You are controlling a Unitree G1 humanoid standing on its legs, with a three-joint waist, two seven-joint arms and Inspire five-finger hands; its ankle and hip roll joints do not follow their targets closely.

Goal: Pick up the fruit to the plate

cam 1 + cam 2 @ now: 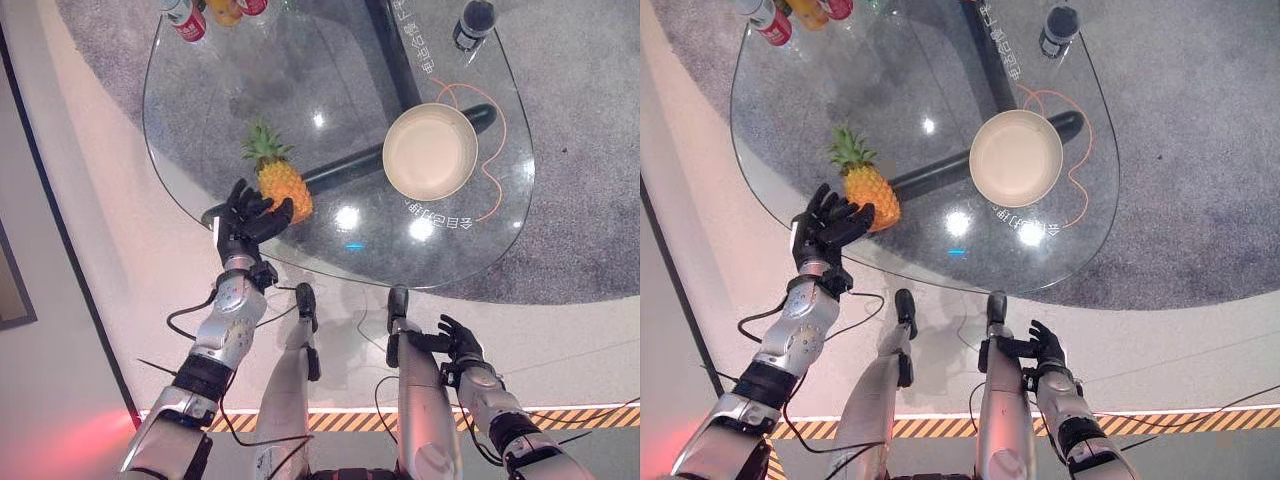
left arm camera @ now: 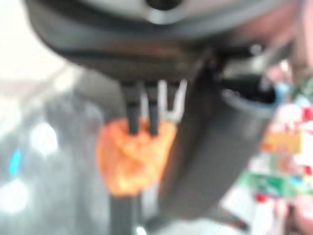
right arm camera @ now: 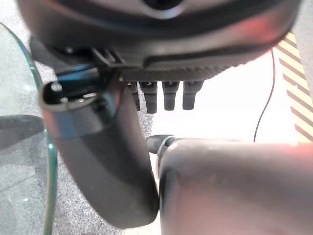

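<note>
Silver-grey segmented arms with black joints, each ending in a dark robot hand [image 1: 248,222].

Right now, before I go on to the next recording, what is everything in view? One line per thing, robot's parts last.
pineapple: one, orange body with green crown, lying on the glass near the table's near-left edge, at the left hand's fingertips.
plate: one, cream, on the glass to the right of the pineapple, nothing on it.
glass table: one, clear top on a dark base, over grey carpet.
bottles: a few, red and yellow, at the table's far-left edge.
dark bottle: one, at the far-right edge.
orange cord: one, looping beside the plate.
left hand: dark, fingers spread open towards the pineapple.
right hand: dark, open, low beside the table, holding nothing.
</note>
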